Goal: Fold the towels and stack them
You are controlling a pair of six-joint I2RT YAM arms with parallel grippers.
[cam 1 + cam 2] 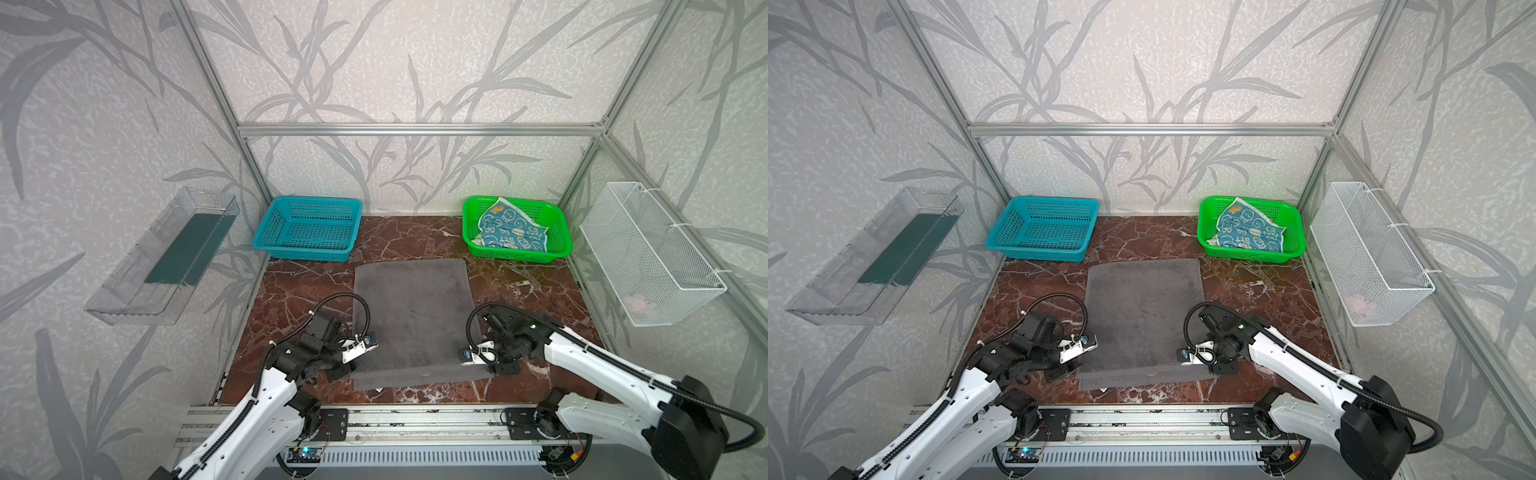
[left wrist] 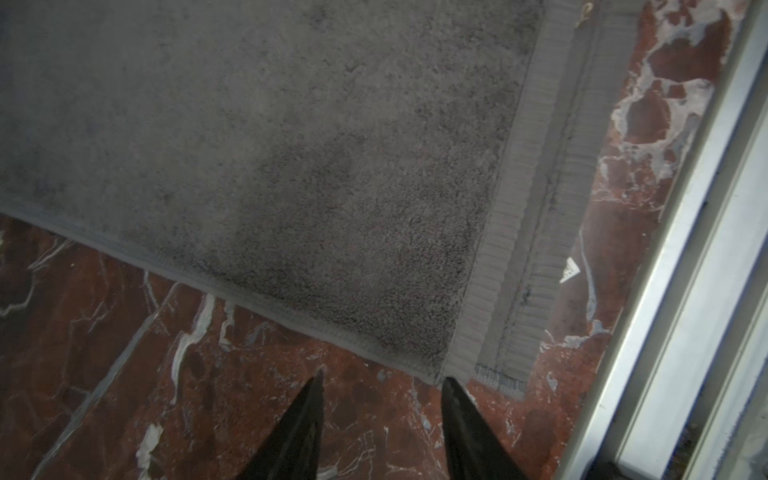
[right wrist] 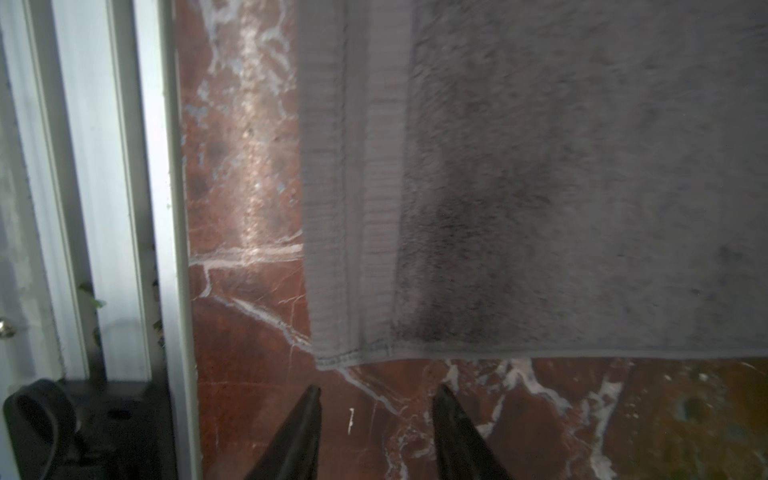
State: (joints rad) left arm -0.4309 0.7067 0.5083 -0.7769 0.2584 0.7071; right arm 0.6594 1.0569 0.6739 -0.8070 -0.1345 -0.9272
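Note:
The dark grey towel [image 1: 411, 316] [image 1: 1144, 316] lies folded flat at the table's middle. Its upper layer stops short of the ribbed front hem, where a white tag [image 2: 569, 270] pokes out. My left gripper [image 1: 354, 371] [image 2: 383, 376] stands open just off the towel's [image 2: 291, 145] front left corner, with only marble between its fingers. At the front right corner of the towel [image 3: 582, 166], my right gripper [image 1: 490, 368] [image 3: 377, 387] is also open and holds nothing. A teal-blue and cream printed towel [image 1: 511, 228] [image 1: 1246, 230] lies crumpled in the green basket [image 1: 515, 255].
A blue basket [image 1: 303, 253] stands at the back left with nothing in it. A white wire basket [image 1: 648, 257] hangs on the right wall and a clear tray [image 1: 162, 257] on the left wall. An aluminium rail [image 1: 415, 415] runs along the table's front edge.

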